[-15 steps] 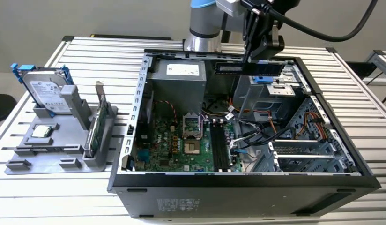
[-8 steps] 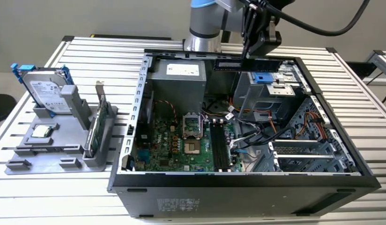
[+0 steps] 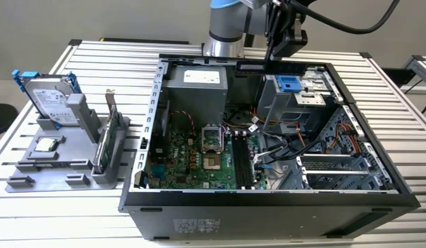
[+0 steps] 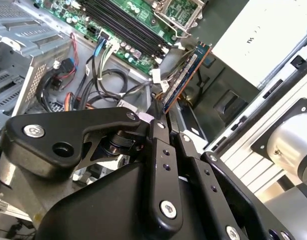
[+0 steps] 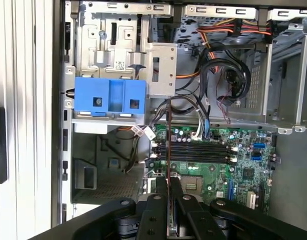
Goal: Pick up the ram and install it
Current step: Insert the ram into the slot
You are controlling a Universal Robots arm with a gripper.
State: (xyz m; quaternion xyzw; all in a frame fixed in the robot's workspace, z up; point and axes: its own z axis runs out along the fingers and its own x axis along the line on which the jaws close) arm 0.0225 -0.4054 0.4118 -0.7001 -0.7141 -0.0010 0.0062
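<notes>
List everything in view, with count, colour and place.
table: one, silver slats, under everything
computer case: one, black, open, mid-table
circuit board: one, green, on the case floor
bracket: one, blue, on the case's drive cage
stand: one, grey, exterior view's left
hard drive: one, silver, blue rails, upright in stand
card: one, green, upright in stand
memory stick: one, dark, over the open case
arm: one, silver, at the case's far side; jaws shut on the memory stick

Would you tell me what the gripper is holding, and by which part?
The gripper holds the ram stick, pinched across its flat faces near the middle.
</notes>
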